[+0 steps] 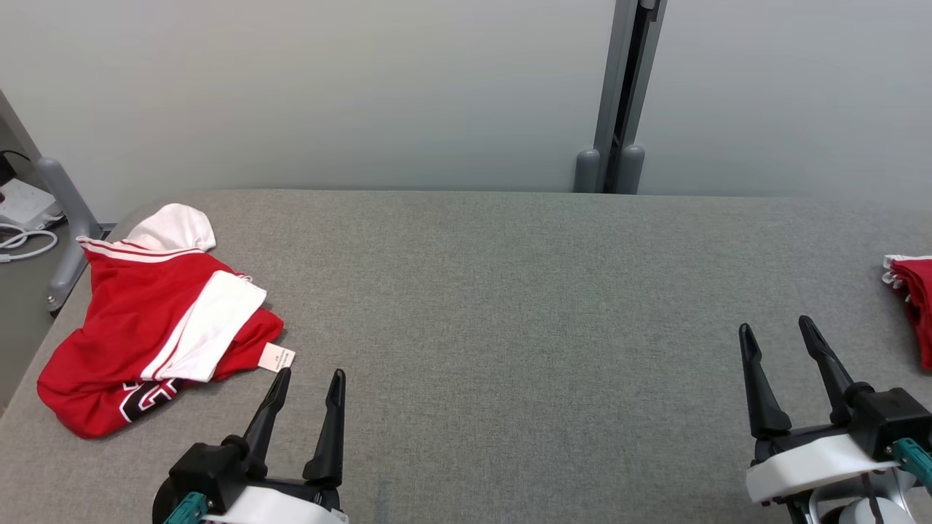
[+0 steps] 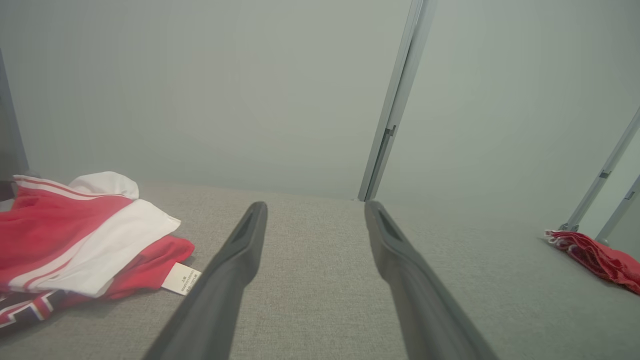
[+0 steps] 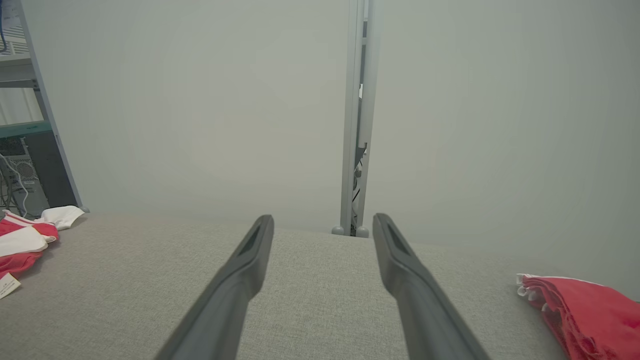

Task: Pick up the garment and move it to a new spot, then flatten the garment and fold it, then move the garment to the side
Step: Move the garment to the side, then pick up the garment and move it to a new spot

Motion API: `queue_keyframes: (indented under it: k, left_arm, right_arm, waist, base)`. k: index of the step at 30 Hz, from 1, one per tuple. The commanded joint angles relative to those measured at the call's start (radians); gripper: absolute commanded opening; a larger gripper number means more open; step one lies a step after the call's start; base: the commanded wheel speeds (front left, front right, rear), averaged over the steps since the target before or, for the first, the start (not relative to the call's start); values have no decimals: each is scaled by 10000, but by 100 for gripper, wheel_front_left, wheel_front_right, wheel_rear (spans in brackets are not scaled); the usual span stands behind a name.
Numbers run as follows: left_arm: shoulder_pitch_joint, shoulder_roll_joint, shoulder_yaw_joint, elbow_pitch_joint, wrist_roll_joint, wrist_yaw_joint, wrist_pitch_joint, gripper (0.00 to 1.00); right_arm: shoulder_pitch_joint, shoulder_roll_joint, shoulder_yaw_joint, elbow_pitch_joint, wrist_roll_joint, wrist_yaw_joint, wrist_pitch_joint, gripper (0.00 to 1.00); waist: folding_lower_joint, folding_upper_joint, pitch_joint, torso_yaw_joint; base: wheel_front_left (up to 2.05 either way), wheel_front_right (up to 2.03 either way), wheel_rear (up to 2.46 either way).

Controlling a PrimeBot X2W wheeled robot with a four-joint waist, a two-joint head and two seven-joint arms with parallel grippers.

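My left claw is spread wide and holds nothing. It is well above the gray counter. The garment is red and white. It lies in a loose heap on the left side of the counter, below my left claw, ahead and to the left of it. Its white tag sits well below the tip of one left finger. My right claw is spread too, and empty. It is well apart from the garment, across the counter. A red cloth lies near my right claw, at the right edge.
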State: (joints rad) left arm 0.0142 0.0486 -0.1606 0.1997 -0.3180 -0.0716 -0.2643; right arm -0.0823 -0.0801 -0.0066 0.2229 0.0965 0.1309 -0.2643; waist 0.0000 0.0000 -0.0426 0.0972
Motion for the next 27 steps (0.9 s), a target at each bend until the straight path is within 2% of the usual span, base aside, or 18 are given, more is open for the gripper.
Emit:
queue_keyframes:
  k: [1, 27]
  left_arm:
    - [-81, 40, -11, -25, -45, 16, 8, 100]
    - [-226, 42, -70, 95, -11, -63, 8, 100]
  right_arm:
    - [29, -4, -22, 2, -6, -3, 1, 100]
    - [17, 52, -69, 67, -37, -3, 1, 100]
  waist:
    - [0, 0, 3, -13]
    - [0, 0, 83, 4]
  base:
    - [0, 0, 0]
    - [0, 0, 0]
